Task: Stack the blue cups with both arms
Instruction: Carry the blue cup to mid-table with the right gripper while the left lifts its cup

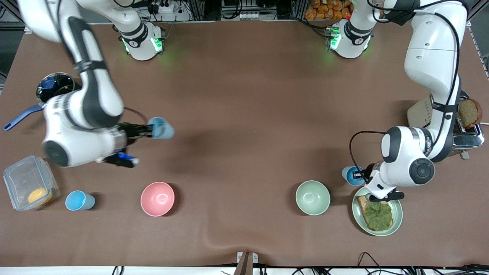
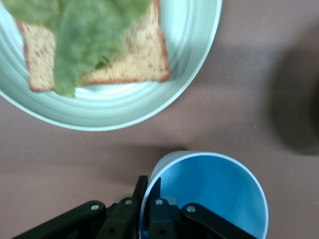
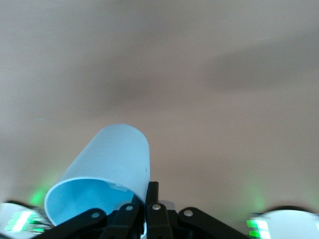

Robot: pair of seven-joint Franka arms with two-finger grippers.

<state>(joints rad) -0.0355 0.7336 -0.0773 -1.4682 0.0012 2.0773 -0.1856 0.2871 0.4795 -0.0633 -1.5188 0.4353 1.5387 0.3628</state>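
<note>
My right gripper (image 1: 151,130) is shut on the rim of a light-blue cup (image 1: 161,128) and holds it tipped on its side in the air over the table's middle, toward the right arm's end. In the right wrist view one finger is inside and one outside that cup's (image 3: 104,169) wall. My left gripper (image 1: 359,175) is shut on the rim of a second blue cup (image 1: 350,175), upright beside the toast plate; the left wrist view shows this cup's (image 2: 209,194) rim pinched. A third blue cup (image 1: 79,200) stands alone near the front edge at the right arm's end.
A pink bowl (image 1: 157,198) and a pale green bowl (image 1: 312,197) sit near the front edge. A green plate (image 1: 397,219) with lettuce toast lies under the left wrist. A clear container (image 1: 23,179), a pot (image 1: 53,86) and a toaster (image 1: 468,133) stand at the table's ends.
</note>
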